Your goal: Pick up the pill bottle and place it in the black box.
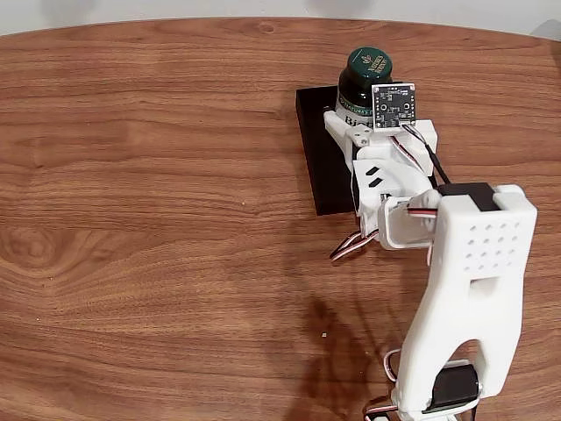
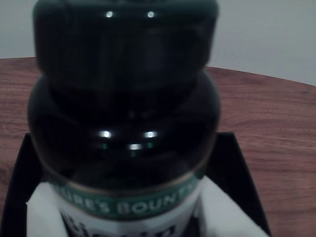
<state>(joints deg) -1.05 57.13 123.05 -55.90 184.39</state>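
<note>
Wood-grain brown runs across the whole worktop (image 1: 158, 219), and on it I count one black box (image 1: 317, 149), one pill bottle (image 1: 364, 79) and my one white arm (image 1: 469, 263). From the fixed view, the bottle stands upright over the far end of the box, green cap up, with the jaws (image 1: 348, 123) at its label side; the wrist board hides the fingertips, so I cannot tell how wide they are or whether they grip the bottle. Through the wrist view, the pill bottle (image 2: 123, 118) looms close and blurred, its green label band reading "BOUNTY", the black box (image 2: 232, 163) showing behind it on both sides.
</note>
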